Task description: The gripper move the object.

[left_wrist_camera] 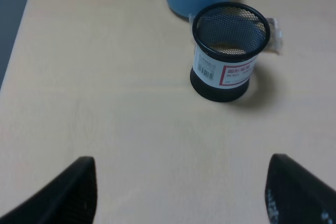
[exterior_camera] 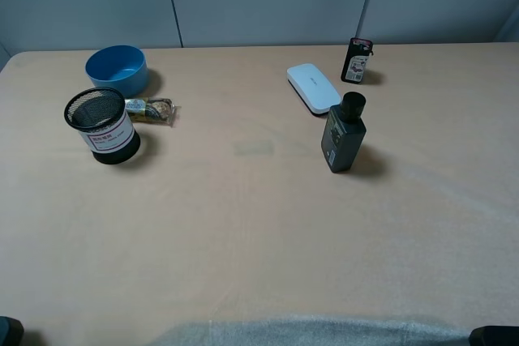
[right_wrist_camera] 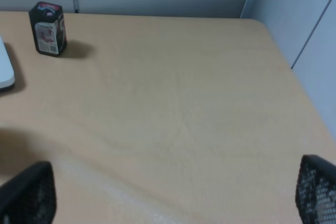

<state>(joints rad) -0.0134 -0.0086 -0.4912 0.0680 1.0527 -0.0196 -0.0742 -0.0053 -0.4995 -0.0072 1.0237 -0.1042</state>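
The flat white rounded device (exterior_camera: 313, 87) lies on the table at the back right, between a small black packet (exterior_camera: 356, 60) and a dark grey bottle with a black cap (exterior_camera: 343, 134). Its edge shows in the right wrist view (right_wrist_camera: 5, 72). My left gripper (left_wrist_camera: 178, 192) is open and empty, raised near the front left corner; one dark finger (left_wrist_camera: 63, 195) shows on each side. My right gripper (right_wrist_camera: 168, 195) is open and empty near the front right corner, far from the device. In the high view only the arms' ends show at the bottom corners.
A blue bowl (exterior_camera: 117, 69), a black mesh cup with a white label (exterior_camera: 102, 126) and a wrapped snack (exterior_camera: 152, 110) stand at the back left. The mesh cup (left_wrist_camera: 227, 51) is ahead of my left gripper. The black packet (right_wrist_camera: 48, 28) stands near the far edge.
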